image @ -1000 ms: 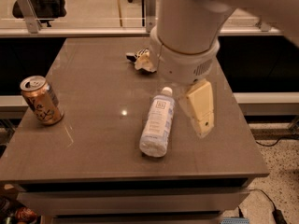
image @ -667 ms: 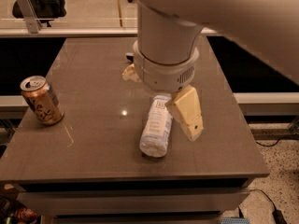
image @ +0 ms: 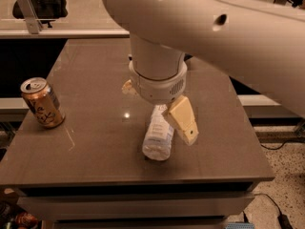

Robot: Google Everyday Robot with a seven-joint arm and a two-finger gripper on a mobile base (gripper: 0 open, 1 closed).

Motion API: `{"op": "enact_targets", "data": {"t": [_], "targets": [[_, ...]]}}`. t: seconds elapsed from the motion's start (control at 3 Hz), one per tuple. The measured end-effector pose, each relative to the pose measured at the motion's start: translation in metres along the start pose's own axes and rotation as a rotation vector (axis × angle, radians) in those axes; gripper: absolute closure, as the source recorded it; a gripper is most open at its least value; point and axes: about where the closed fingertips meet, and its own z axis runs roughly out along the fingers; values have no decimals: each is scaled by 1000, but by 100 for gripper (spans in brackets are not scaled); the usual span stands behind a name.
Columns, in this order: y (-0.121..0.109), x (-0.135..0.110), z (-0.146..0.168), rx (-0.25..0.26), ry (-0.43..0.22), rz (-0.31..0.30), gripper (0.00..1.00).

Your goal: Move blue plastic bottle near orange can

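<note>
The blue plastic bottle (image: 158, 133) lies on its side near the middle of the brown table (image: 95, 142), its bottom end toward the front edge. Its cap end is hidden under my arm. My gripper (image: 157, 113) hangs right over the bottle's far half. One cream finger (image: 182, 120) points down along the bottle's right side, and another cream tip (image: 127, 87) shows at the left of the wrist. The fingers stand apart and hold nothing. The orange can (image: 42, 102) stands upright near the table's left edge, well left of the bottle.
My large white arm (image: 214, 27) fills the upper right and hides the table's back middle. A rail and dark equipment (image: 38, 6) stand behind the table. The floor (image: 286, 175) drops off to the right.
My gripper has moved left and lower, from beside the bottle's right to over its far half. The small crumpled object at the back is now hidden by the wrist. Bottle and can have not moved.
</note>
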Motion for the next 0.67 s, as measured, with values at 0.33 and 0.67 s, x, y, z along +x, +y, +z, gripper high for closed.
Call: {"op": "enact_targets", "data": {"t": [0.33,0.67], "targets": [[-2,10,17,-3,-7,4,0],[-3,19,29,-5,-18,9,16]]}}
